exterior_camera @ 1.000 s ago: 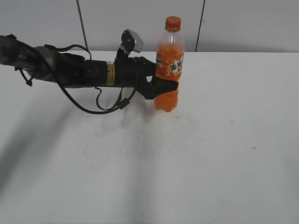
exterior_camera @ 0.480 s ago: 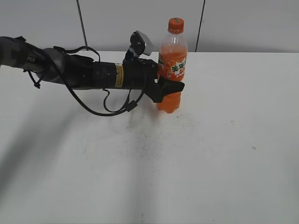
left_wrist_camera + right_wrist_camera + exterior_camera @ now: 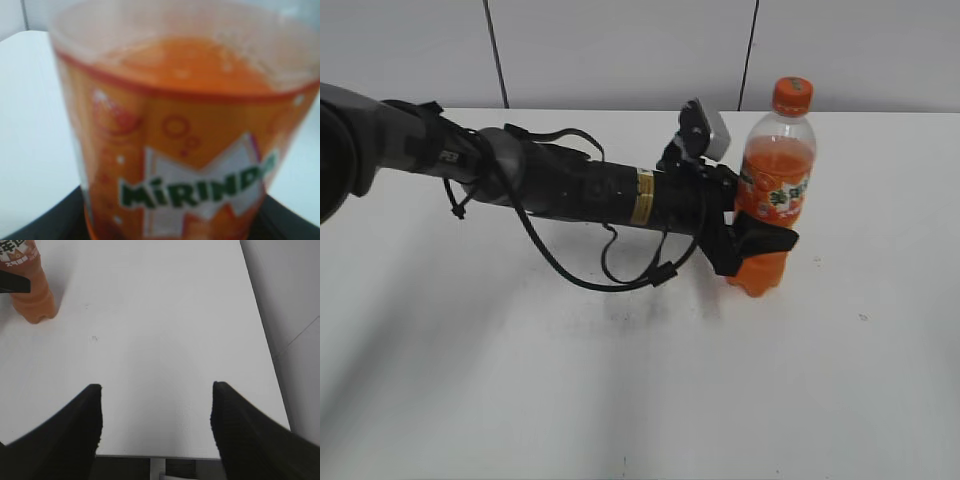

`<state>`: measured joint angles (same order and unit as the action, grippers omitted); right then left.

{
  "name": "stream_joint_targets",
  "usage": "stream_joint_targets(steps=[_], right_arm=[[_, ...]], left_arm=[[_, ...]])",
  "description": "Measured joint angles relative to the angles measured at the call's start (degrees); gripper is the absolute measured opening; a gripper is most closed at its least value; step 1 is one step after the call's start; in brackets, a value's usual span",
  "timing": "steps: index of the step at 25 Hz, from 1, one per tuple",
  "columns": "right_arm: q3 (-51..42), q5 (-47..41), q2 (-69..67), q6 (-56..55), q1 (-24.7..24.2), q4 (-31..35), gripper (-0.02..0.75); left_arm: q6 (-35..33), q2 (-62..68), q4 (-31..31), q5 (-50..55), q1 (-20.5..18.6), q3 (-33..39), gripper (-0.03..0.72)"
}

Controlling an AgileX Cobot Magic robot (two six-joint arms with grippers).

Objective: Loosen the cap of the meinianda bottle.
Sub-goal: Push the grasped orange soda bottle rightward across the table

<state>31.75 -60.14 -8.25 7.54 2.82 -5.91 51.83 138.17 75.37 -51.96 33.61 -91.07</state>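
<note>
The meinianda bottle stands upright, right of the table's middle, full of orange soda with an orange-green-white label. Its orange cap sits on top, untouched. My left gripper is shut on the bottle's waist just below the label. In the left wrist view the bottle fills the frame, with dark jaws at both lower corners. My right gripper is open and empty near the table's right front edge; it does not show in the exterior view. The bottle's lower part shows at the top left of the right wrist view.
The white table carries only the bottle. The left arm with its looping cables stretches across from the left. A grey panelled wall stands behind. The table's edge and a leg show below my right gripper.
My left gripper, shut on the bottle, has carried it to the right and slightly toward the front. The bottle has stayed upright.
</note>
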Motion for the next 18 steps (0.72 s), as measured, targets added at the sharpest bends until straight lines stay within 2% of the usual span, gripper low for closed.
stream_joint_targets(steps=[3,8,18], right_arm=[[3.10,-1.20,-6.01,-0.01,0.00,-0.06,0.511],[10.21,-5.56,-19.84,0.21,0.00,0.97,0.484],[31.21,-8.06,-51.60,10.46,0.17,12.50,0.428]], left_arm=[[-0.23,0.00,-0.61,0.81,2.74,0.00,0.418],[-0.39,0.00,-0.80,1.73,4.77,0.00,0.418],[-0.39,0.00,-1.46,3.08,5.19,0.00,0.418]])
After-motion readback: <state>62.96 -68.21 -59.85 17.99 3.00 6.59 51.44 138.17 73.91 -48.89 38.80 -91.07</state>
